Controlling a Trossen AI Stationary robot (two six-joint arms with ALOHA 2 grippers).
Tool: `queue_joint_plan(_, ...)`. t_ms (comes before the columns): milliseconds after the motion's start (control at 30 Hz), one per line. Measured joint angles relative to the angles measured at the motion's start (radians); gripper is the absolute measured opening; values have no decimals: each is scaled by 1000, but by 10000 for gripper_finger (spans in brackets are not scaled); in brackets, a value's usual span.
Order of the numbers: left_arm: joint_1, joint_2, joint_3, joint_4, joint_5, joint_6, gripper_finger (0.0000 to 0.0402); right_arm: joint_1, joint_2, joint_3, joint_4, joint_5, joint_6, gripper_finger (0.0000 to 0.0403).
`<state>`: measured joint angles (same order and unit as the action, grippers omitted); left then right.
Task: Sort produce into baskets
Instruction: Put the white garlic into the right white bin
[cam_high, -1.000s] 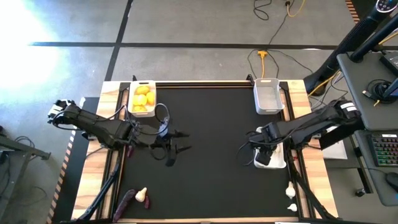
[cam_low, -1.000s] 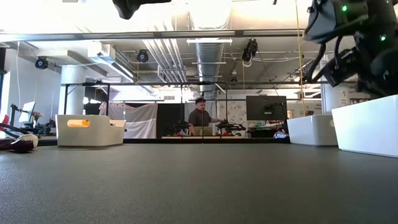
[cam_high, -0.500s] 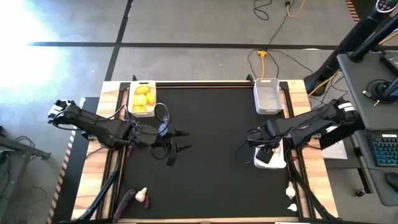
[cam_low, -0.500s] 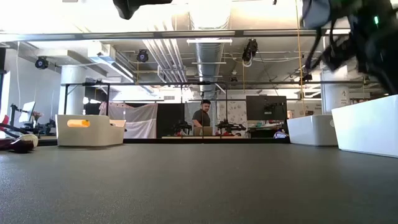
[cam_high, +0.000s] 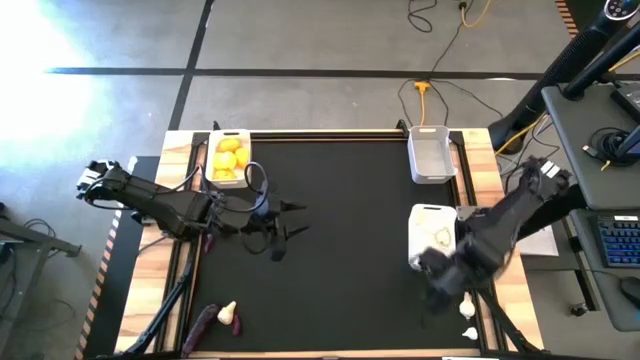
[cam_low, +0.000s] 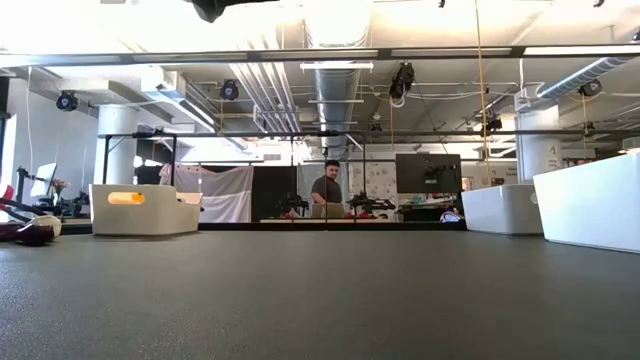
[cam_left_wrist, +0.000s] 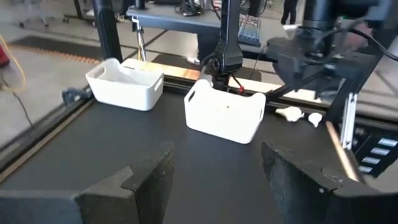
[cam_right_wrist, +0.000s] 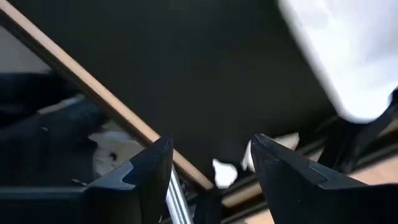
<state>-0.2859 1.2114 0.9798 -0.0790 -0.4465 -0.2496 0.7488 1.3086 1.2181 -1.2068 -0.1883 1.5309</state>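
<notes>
My left gripper (cam_high: 290, 222) hangs open and holds nothing above the mat's left half (cam_left_wrist: 217, 155). My right gripper (cam_high: 435, 275) is open and holds nothing too (cam_right_wrist: 208, 146). It points steeply down above the mat's near right, just nearer than the middle right basket (cam_high: 432, 232). Two white garlic bulbs (cam_high: 467, 306) (cam_right_wrist: 224, 174) lie on the mat by its right edge. A basket (cam_high: 228, 158) at the far left holds yellow fruits. An eggplant (cam_high: 203, 322) and a garlic bulb (cam_high: 230, 314) lie at the near left.
Another white basket (cam_high: 430, 152) stands at the far right corner. A raised rail (cam_right_wrist: 118, 106) borders the mat's right side, beyond the garlic. The mat's middle (cam_high: 350, 230) is bare. A person stands in the room beyond the table (cam_low: 325, 190).
My right gripper has risen from over the middle right basket, swung toward the table's near edge and the two garlic bulbs, and rolled about its axis. It has left the low view. My left arm has stayed in place.
</notes>
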Motion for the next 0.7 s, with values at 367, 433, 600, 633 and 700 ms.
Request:
queue_joint_plan(367, 3, 0, 0, 42, 0, 29, 223, 194, 229, -8, 31, -226, 134, 273)
queue_joint_plan(433, 3, 0, 0, 63, -9, 28, 223, 194, 262, -8, 40, -263, 83, 289)
queue_joint_plan(600, 3, 0, 0, 76, -16, 28, 223, 194, 344, -15, 39, -331, -48, 328)
queue_joint_plan(633, 3, 0, 0, 75, -16, 28, 223, 194, 358, -20, 40, -345, -70, 335)
queue_joint_plan(700, 3, 0, 0, 70, -16, 28, 223, 194, 381, -37, 41, -369, -111, 345)
